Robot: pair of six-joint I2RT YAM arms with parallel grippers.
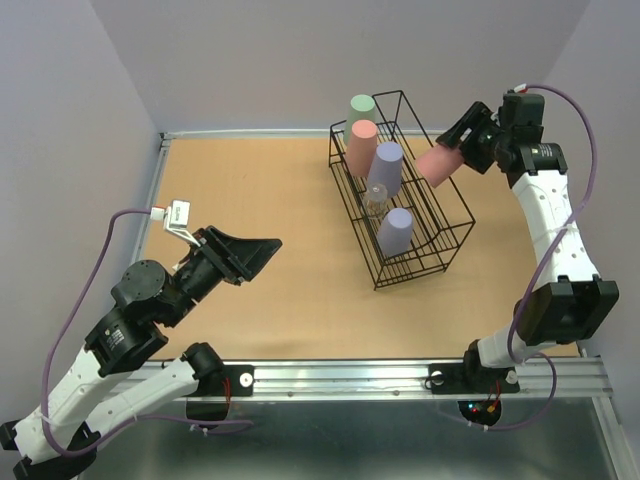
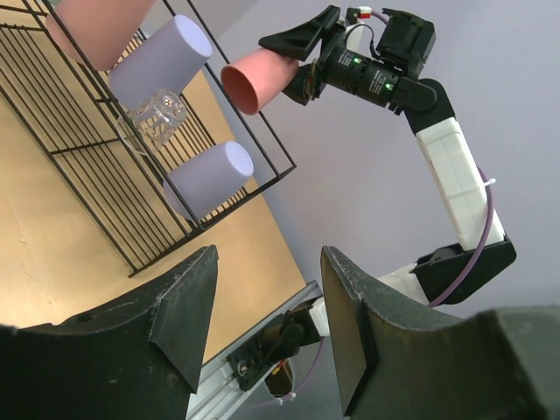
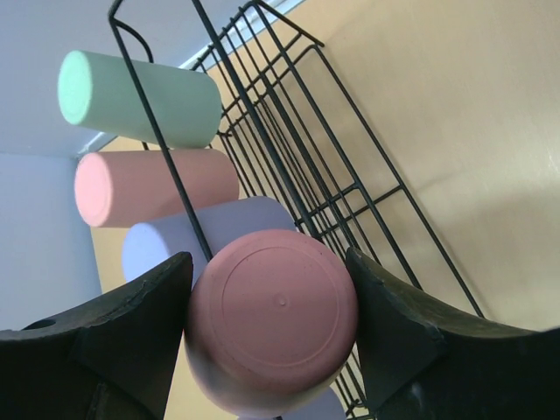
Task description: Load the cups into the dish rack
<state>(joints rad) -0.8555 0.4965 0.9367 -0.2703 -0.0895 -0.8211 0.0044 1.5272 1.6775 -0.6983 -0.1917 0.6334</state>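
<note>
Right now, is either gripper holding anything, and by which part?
The right gripper pinches a salmon-red cup by its side walls near the base; the left gripper holds nothing.

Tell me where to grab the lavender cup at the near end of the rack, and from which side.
Pinch the near lavender cup across its side wall just below the closed upper end, coming from above. It seems to stand mouth-down, with the dish rack wires around its lower part and the clear cup close behind, so only its top looks free.
</note>
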